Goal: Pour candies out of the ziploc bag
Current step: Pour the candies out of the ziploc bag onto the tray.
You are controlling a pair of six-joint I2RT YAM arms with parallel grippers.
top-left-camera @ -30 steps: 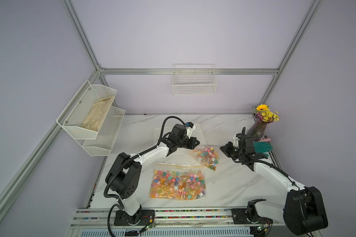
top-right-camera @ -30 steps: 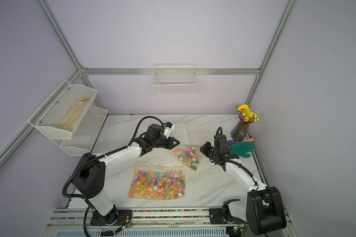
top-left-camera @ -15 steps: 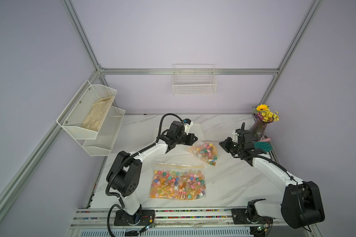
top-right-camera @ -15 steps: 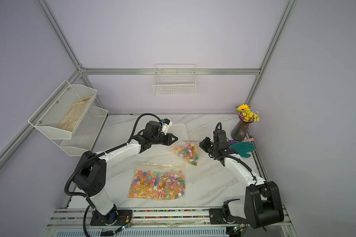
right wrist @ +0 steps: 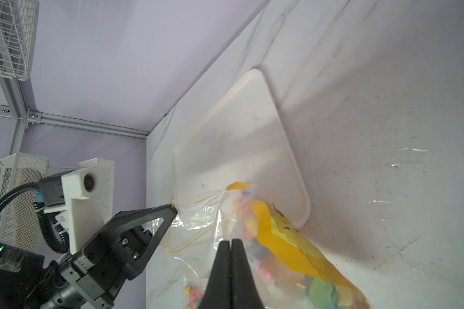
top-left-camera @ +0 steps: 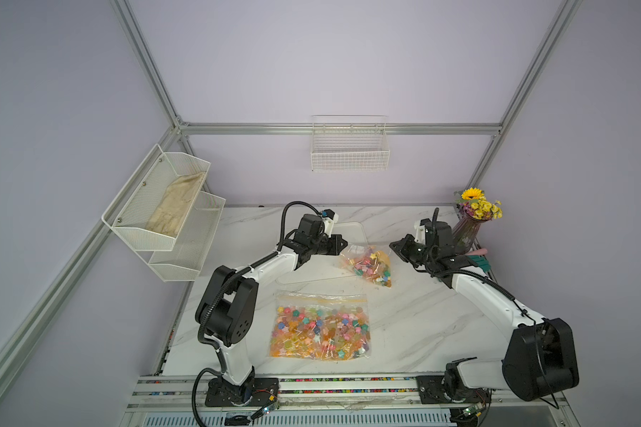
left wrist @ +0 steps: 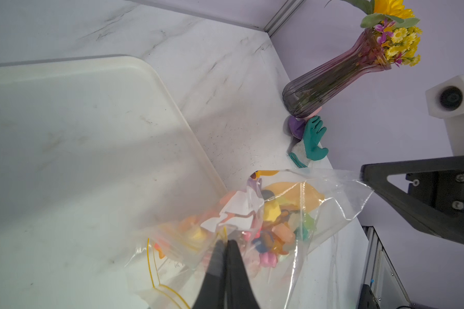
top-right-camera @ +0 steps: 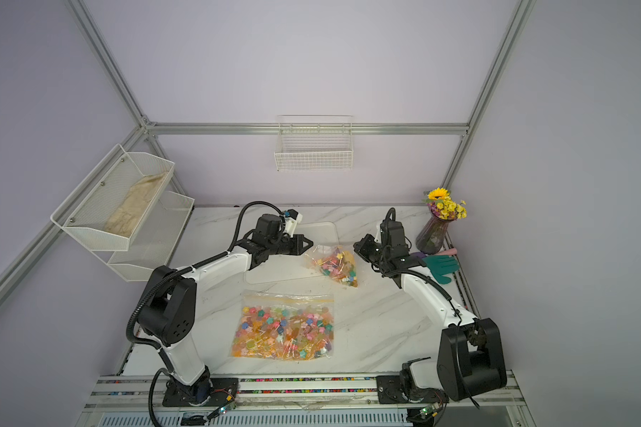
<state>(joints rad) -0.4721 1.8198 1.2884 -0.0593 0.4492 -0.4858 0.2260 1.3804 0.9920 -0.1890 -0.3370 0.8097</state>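
Left gripper: pressed together, pinching the film at one end of the ziploc bag mouth.
Right gripper: pressed together too, pinching the opposite end of the mouth.
Candies: slumped inside the bag, centre of both top views, between my grippers.
Axis: the bag runs from its stretched mouth toward lower right. The tray lies upper left, nearer my left gripper, so I judge the tipping goes that way.
Views: the left wrist view shows the yellow zip line parted. The top views show a second bag lying flat, lower centre.
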